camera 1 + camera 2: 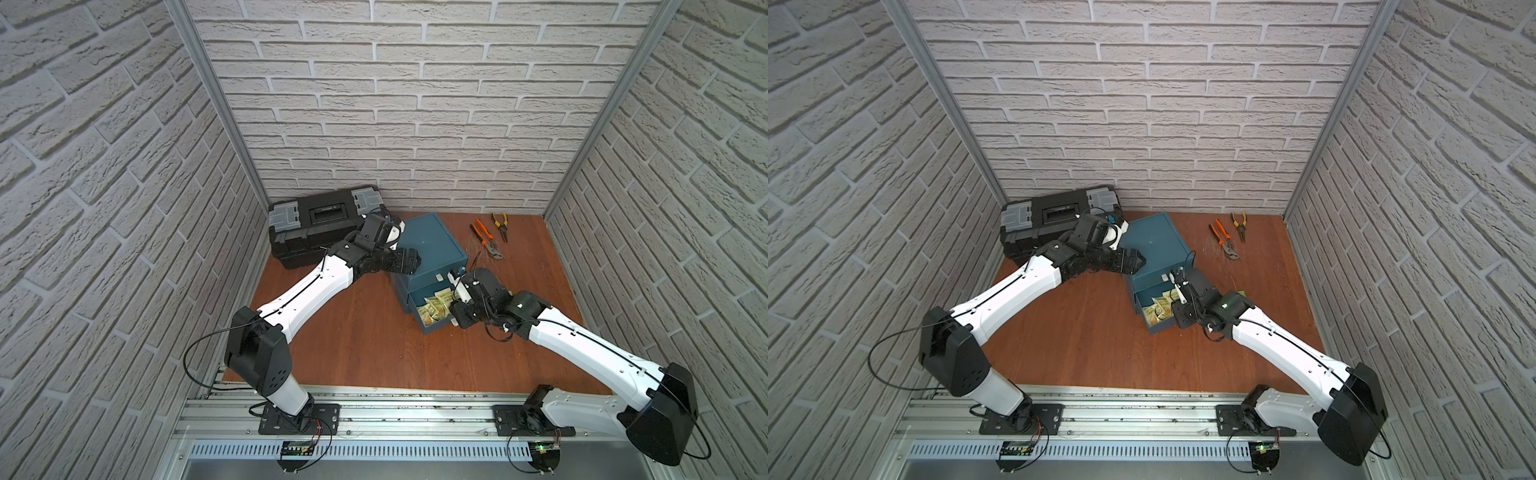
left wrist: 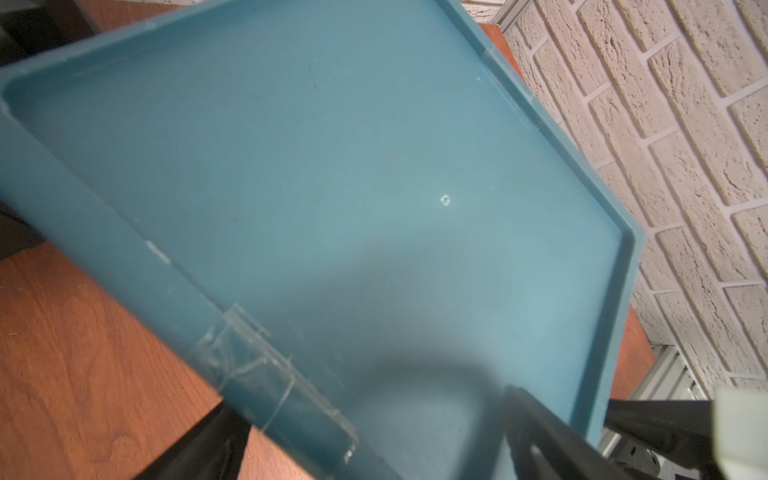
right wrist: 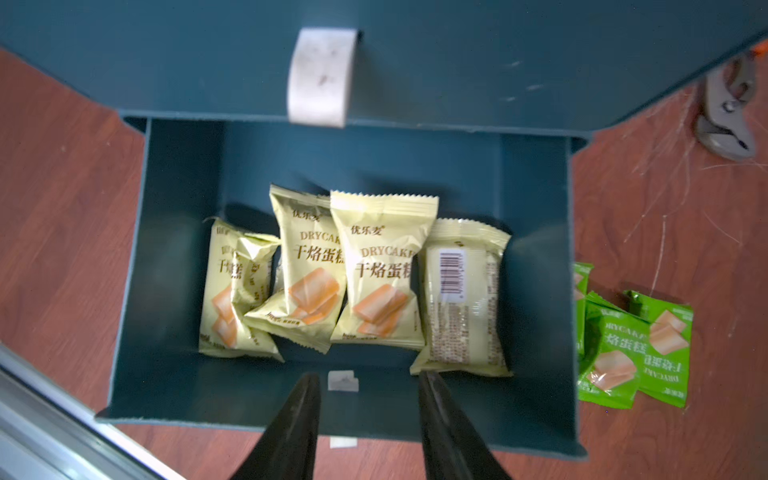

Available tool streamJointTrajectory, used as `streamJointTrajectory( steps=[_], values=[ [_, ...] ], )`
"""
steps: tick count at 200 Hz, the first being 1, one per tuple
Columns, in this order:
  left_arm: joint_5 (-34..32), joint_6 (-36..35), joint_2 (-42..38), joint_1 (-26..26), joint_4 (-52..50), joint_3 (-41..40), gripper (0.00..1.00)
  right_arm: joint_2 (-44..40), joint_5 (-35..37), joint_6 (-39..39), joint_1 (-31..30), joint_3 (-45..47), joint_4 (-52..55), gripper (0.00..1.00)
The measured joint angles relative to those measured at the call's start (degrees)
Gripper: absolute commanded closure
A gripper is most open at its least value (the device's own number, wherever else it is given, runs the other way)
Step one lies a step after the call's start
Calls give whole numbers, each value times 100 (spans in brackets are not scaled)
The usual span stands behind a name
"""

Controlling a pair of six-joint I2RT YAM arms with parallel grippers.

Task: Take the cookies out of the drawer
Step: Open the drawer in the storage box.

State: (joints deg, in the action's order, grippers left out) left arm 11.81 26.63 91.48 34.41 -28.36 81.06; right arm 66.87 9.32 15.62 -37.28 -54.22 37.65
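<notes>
Several pale yellow-green cookies (image 3: 374, 270) lie in the open lower drawer (image 3: 174, 291) of a teal cabinet (image 1: 432, 245); both top views show them (image 1: 434, 309) (image 1: 1156, 311). Green cookie packets (image 3: 631, 345) lie on the floor beside the drawer. My right gripper (image 3: 369, 376) hovers over the drawer's front part, open, with nothing between its fingers. My left gripper (image 2: 365, 401) rests on the cabinet's top (image 2: 332, 166) at its left edge (image 1: 409, 259). Its jaws are spread, one finger outside the rim and one on the top.
A black toolbox (image 1: 320, 226) stands at the back left, close behind my left arm. Orange-handled pliers (image 1: 484, 241) and yellow-handled pliers (image 1: 500, 224) lie right of the cabinet. Brick walls close in three sides. A white pull tab (image 3: 320, 75) hangs on the upper drawer.
</notes>
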Motion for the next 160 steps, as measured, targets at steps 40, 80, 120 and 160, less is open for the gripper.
streamJointTrajectory(
  steps=[40,80,120,160],
  values=[
    [-4,0,0,0,2,0,1,-2243,-151,850,50,1178,-695,42],
    [-2,-2,0,0,2,0,2,-2135,-1187,1497,81,1893,-1309,41],
    [-2,0,0,0,2,0,1,-2382,-1902,1886,557,2603,-1537,41],
    [-4,0,0,2,2,0,2,-2564,-2479,2098,1137,2889,-1891,43]
  ],
)
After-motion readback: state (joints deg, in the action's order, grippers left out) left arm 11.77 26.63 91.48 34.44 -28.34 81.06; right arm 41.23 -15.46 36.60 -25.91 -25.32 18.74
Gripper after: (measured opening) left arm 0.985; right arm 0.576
